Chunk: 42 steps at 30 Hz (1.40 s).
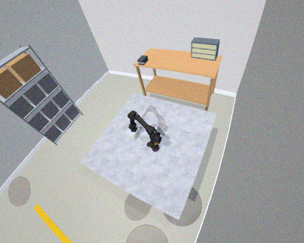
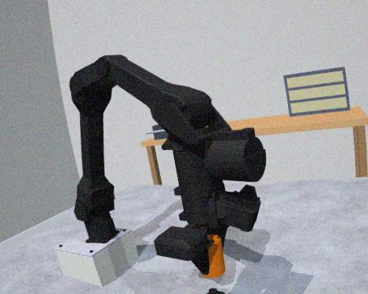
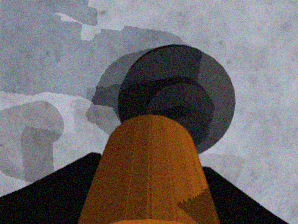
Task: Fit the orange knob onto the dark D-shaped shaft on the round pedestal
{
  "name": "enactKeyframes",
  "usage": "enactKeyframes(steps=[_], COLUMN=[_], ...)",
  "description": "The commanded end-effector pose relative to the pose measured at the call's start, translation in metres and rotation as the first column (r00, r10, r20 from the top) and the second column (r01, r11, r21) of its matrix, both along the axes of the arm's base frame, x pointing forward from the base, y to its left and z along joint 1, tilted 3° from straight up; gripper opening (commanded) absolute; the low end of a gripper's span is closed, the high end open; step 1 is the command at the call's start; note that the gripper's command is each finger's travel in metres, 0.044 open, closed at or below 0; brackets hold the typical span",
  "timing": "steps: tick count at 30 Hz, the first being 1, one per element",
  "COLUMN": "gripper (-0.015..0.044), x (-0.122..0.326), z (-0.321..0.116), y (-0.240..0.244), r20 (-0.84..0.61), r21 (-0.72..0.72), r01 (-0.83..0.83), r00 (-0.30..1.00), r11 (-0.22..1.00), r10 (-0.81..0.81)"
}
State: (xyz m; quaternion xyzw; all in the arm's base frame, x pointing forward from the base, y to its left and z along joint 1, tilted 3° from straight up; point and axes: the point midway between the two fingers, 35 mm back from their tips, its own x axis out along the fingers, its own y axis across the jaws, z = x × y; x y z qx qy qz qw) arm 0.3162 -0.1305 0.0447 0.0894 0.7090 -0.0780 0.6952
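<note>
With the tapered orange knob (image 1: 155, 144) (image 2: 216, 258) (image 3: 150, 165) clamped in the black parallel-jaw gripper (image 2: 209, 253) (image 3: 149, 169), grasp done; knob near the dark round pedestal (image 1: 155, 148) (image 2: 215, 292) (image 3: 135, 85), not seated. Left: centring, flat alignment, push down, release.

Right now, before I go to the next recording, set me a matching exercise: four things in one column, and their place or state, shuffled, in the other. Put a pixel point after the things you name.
Things
1. orange tapered knob (image 2: 218, 261) (image 3: 150, 165)
2. dark round pedestal (image 1: 155, 148) (image 3: 135, 75)
3. white box-shaped arm base (image 2: 76, 266)
4. dark-framed cabinet with pale yellow drawers (image 1: 204, 51) (image 2: 317, 92)

Places or states
A. on the orange-brown wooden table (image 1: 176, 62) (image 2: 304, 123)
B. under the arm's foot
C. gripped in the black tool (image 2: 210, 257)
D. on the marbled pale surface (image 1: 166, 176) (image 2: 324, 221) (image 3: 260, 50), partly hidden by the knob in the wrist view

Pairs: 1-C, 2-D, 3-B, 4-A
</note>
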Motion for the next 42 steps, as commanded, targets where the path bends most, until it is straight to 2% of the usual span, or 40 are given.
enactKeyframes(steps=[1,15,42], gripper=[0.0,0.0,0.0], x=[0.0,-0.002,-0.002], z=[-0.001,-0.029,-0.028], y=[-0.011,-0.018,-0.017], r20=[0.008,0.008,0.008], r21=[-0.007,-0.007,-0.007], r01=[-0.006,-0.01,-0.005], r00=[1.0,1.0,1.0], r11=[1.0,1.0,1.0], r10=[0.006,0.01,0.005])
